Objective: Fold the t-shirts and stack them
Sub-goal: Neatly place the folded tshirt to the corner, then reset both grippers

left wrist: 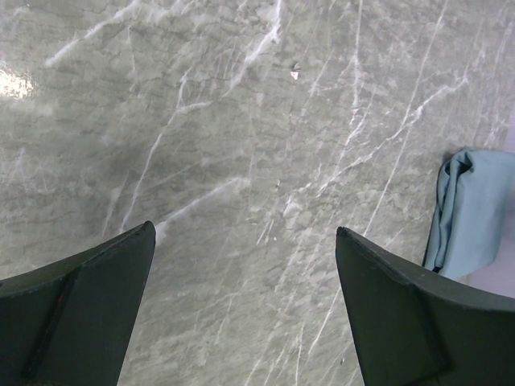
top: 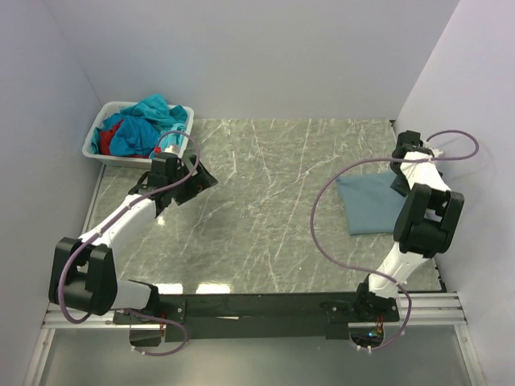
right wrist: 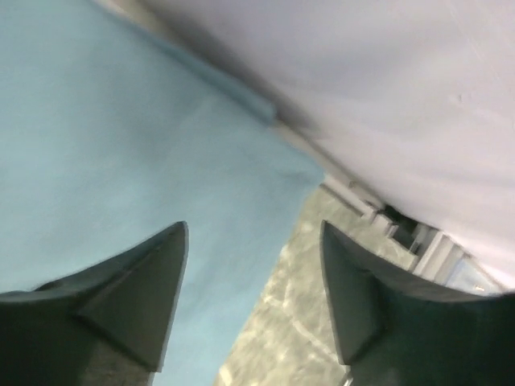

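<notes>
Grey-blue t-shirt (top: 370, 209) beneath right gripper (right wrist: 253, 229), spread, empty | left gripper (left wrist: 245, 227) spread, empty

A robotics lab test cell: plain pale panels (top: 241, 56) close three sides of a marble-patterned worktop (top: 265, 217); at the worktop's near edge a black rail (top: 257, 305) carries the left arm (top: 129, 214) and right arm (top: 424, 213).
</notes>
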{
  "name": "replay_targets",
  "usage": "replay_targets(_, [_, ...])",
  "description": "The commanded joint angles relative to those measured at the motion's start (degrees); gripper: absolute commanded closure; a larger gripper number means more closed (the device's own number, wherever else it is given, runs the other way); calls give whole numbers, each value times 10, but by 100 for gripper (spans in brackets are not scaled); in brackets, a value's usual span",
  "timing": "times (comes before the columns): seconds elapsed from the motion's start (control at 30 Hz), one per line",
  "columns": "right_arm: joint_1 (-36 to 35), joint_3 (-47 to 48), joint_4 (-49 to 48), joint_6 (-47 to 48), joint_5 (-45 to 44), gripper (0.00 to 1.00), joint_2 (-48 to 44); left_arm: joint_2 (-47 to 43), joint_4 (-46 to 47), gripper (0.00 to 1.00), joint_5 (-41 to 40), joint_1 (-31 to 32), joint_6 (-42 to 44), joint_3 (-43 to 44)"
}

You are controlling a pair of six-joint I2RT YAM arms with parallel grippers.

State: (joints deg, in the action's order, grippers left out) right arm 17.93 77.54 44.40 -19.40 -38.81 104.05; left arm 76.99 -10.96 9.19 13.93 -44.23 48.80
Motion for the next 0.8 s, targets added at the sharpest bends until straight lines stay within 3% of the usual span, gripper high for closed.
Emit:
replay_targets(0.0, [-25, -24, 2, -33, 46, 22, -72, -33, 9, 1, 0, -2, -1, 22])
replay_targets(0.03, [-30, -34, -5, -37, 58, 14, -82, -36, 9, 1, 0, -2, -2, 21])
replay_targets(0.27, [-83, -144, -93, -22, 215, 11, -243, -69, 1, 1, -6, 0, -11, 17])
replay_targets(0.43, [-106, -211, -213, 3, 448, 9, -362, -96, -27, 1, -36, 1, -21, 13])
replay_targets(0.53, [-106, -253, -279, -3, 518, 9, -432, -113, -49, 0, -55, 1, -27, 13])
replay_targets(0.77, [-106, -288, -307, -23, 547, 8, -523, -167, -99, 0, -113, 1, -34, 21])
